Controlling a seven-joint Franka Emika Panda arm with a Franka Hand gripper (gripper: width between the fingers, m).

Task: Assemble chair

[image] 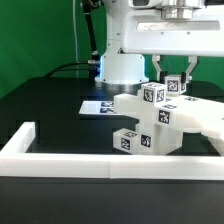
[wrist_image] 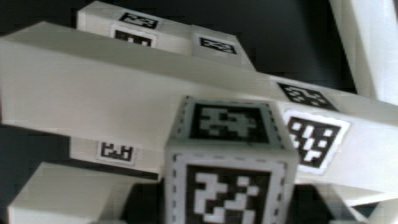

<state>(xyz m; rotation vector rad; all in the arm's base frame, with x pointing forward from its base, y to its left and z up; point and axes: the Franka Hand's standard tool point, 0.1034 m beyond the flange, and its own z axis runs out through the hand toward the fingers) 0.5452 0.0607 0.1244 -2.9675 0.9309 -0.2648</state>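
Note:
The partly joined white chair stands right of centre on the black table, its slabs and blocks bearing black-and-white tags. My gripper hangs straight above it, shut on a white tagged block that sits at the top of the assembly. In the wrist view the same block fills the centre between the jaws of the gripper. The chair's broad slab and further tagged pieces lie behind it. Whether the block touches the chair below it is hidden.
A long white border wall runs along the front and turns back at the exterior view's left. The marker board lies flat behind the chair. The arm's white base stands at the back, before a green backdrop.

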